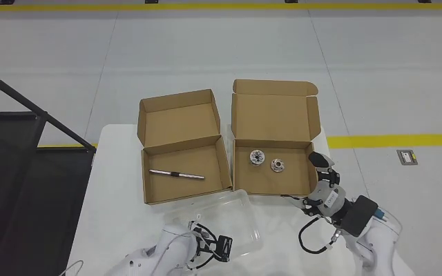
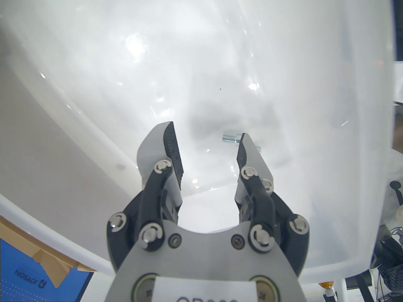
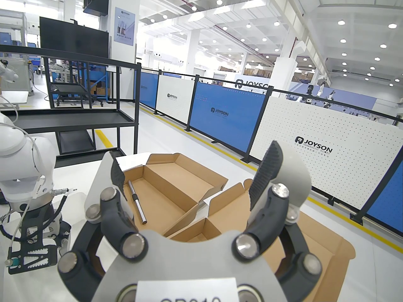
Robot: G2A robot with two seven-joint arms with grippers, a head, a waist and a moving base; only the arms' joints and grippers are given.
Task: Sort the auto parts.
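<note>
Two open cardboard boxes stand side by side. The left box holds a metal rod, also seen in the right wrist view. In the right box lie two round metal parts. A clear plastic bin sits in front of the boxes. My left gripper is open inside the bin, one fingertip right beside a small bolt on the bin floor. My right gripper hangs open and empty above the right box's near right corner.
The white table carries the boxes and bin. The box lids lie folded open at the back. A black rack stands off the table's left side. The left arm is close to the bin.
</note>
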